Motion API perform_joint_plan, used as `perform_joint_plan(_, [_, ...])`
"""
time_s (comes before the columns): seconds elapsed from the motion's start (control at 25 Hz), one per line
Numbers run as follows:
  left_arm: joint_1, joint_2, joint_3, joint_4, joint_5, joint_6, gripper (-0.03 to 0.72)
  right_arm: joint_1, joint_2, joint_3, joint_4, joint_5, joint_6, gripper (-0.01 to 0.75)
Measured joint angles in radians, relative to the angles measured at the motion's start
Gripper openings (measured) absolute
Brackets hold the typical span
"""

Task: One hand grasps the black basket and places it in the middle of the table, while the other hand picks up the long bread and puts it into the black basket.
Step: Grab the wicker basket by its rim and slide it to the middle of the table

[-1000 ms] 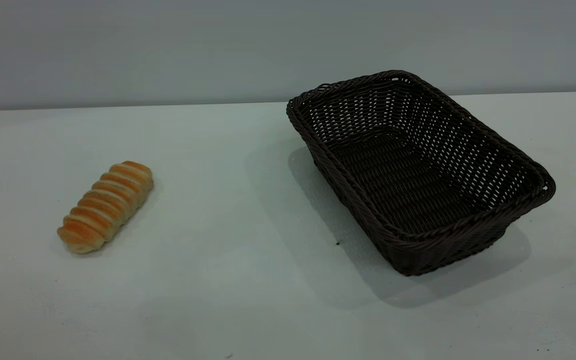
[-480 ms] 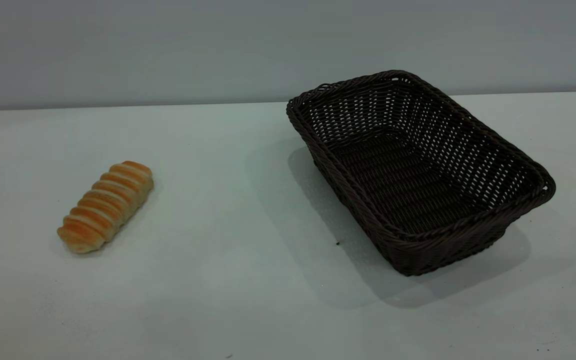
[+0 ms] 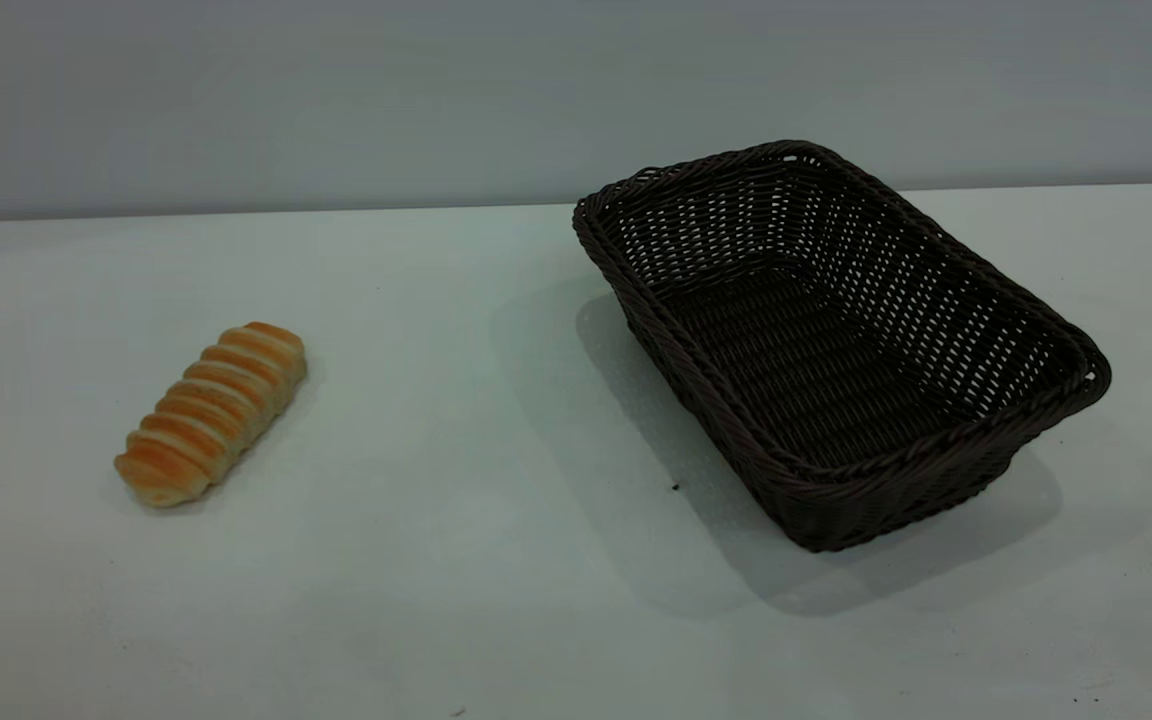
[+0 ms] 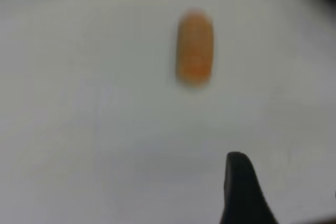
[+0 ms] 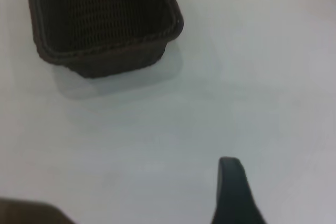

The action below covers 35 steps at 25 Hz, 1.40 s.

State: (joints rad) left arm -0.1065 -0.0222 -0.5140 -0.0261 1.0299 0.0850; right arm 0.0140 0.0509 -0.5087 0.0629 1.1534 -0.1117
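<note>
Left wrist view blurs the long bread (image 4: 195, 47); basket (image 5: 100, 17) cut off.

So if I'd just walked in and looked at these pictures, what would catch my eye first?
Probably the black basket, a big dark woven tray sitting empty on the right side of the pale table. Next comes the long bread, a small golden ridged loaf lying alone far to the left, well apart from the basket. Neither robot arm shows in the outside view; each wrist camera catches only one dark fingertip, nowhere near either thing.
</note>
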Motion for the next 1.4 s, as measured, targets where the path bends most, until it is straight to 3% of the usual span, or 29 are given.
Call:
perform_joint_plan(0.32, [0.000,0.221,-0.032,0.005,-0.116,-0.025,0.460,0.000,0.378,-0.118,0.108,-0.077,0.014,0.483])
perform_joint_plan(0.68, [0.000,0.516,-0.103,0.093,-0.224,-0.195,0.460,0.000,0.779,-0.126,0.333,-0.172,0.012,0.483])
perform_joint_plan(1.12, [0.000,0.570,-0.103,0.261,-0.301,-0.412,0.460,0.000,1.056,-0.104,0.421,-0.428,0.012,0.483])
perform_joint_plan(1.4, [0.000,0.570,-0.103,0.297,-0.303,-0.442,0.460,0.000,1.196,-0.102,0.499,-0.527,0.012,0.483])
